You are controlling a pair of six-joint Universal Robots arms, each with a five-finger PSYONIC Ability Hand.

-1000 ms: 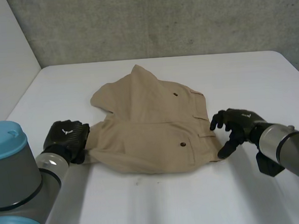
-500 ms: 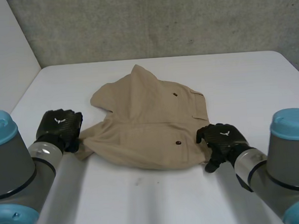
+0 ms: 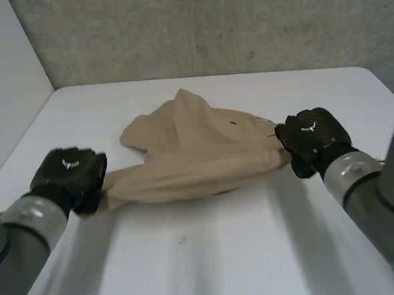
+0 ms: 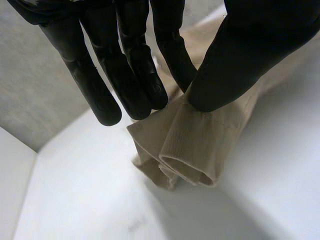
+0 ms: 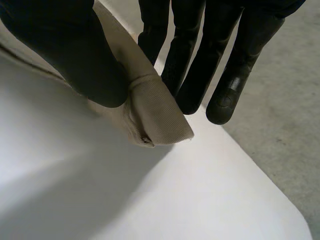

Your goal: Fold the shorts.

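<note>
You hold the tan shorts [image 3: 197, 154] stretched between your two hands across the middle of the white bench [image 3: 210, 253]. Your left hand [image 3: 68, 175] is clamped on one end of the cloth. In its wrist view the thumb [image 4: 250, 45] presses a rolled leg hem against the fingers [image 4: 145, 85], and the hem's open, folded edge bulges out just past the fingertips. Your right hand [image 3: 313, 137] pinches the opposite end, with the thumb [image 5: 75, 55] on one side and the fingers [image 5: 170, 60] on the other. A short tab of the band sticks out beyond those fingertips. From hand to hand the nearer edge of the shorts runs as a drawn, slightly sagging line and looks raised off the bench at both grips. Beyond that line the rest of the cloth lies slack on the bench and rises to a soft peak, with a small dark button [image 3: 233, 124] showing not far from your right hand. On your side of both hands a wide stretch of white bench lies open. Outward of the right hand the bench continues to its rounded corner. Outward of the left hand it meets a white side panel [image 3: 5, 79] quite soon. Past the peak of the shorts, a band of bench runs up to the grey wall [image 3: 210, 26].
</note>
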